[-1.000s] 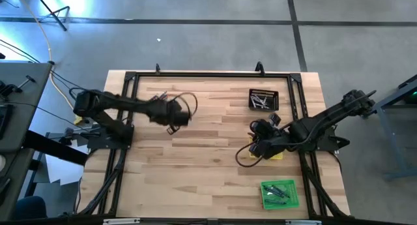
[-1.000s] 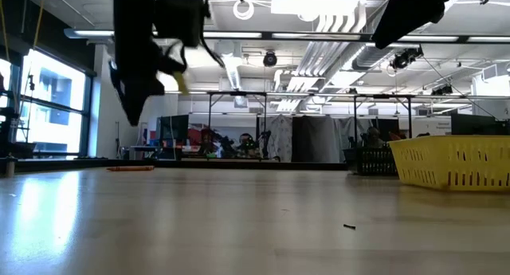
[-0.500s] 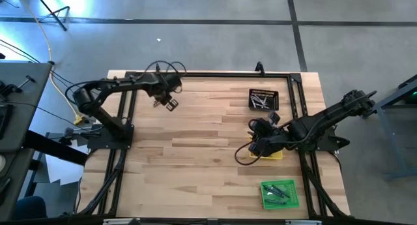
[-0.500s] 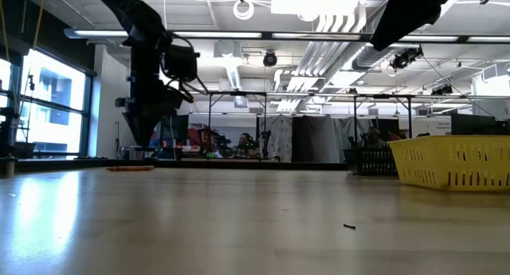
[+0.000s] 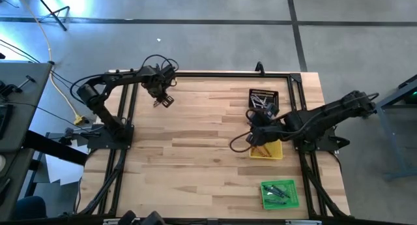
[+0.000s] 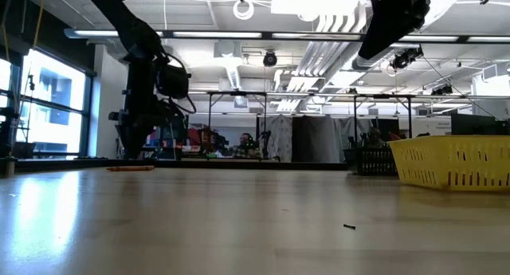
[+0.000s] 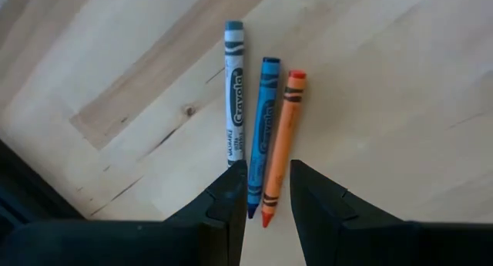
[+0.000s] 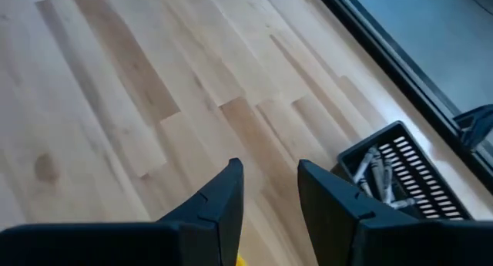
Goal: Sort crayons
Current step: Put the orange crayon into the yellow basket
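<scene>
The left gripper (image 7: 266, 190) hangs open over three crayons (image 7: 263, 123), grey, blue and orange, lying side by side on the surface (image 5: 195, 147) near its far left corner. The right gripper (image 8: 269, 190), also open and empty, hovers above the yellow tray (image 5: 268, 150), near the black tray (image 8: 400, 177) of grey crayons.

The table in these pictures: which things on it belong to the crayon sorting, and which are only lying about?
Part of the job:
- grey crayon, blue crayon and orange crayon, below the open left gripper
- black tray with grey crayons
- yellow tray
- green tray with crayons

Just lying about:
- small dark speck on the table
</scene>
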Controlling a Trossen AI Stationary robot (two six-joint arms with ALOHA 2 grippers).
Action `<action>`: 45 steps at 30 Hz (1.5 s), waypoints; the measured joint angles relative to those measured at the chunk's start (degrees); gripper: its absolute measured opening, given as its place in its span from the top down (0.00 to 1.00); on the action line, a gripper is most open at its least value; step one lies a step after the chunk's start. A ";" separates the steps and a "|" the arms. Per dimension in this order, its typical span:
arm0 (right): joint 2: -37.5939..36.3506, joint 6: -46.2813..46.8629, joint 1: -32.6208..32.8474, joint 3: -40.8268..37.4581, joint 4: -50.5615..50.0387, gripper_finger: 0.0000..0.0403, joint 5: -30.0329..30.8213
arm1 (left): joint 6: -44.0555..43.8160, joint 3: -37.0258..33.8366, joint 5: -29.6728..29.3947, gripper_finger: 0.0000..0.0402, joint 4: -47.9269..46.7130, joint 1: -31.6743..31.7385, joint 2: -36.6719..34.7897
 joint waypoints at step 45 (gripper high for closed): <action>0.00 -3.99 -4.04 -0.04 0.02 0.71 -1.07 | -1.46 0.00 2.84 0.78 -0.45 0.05 4.61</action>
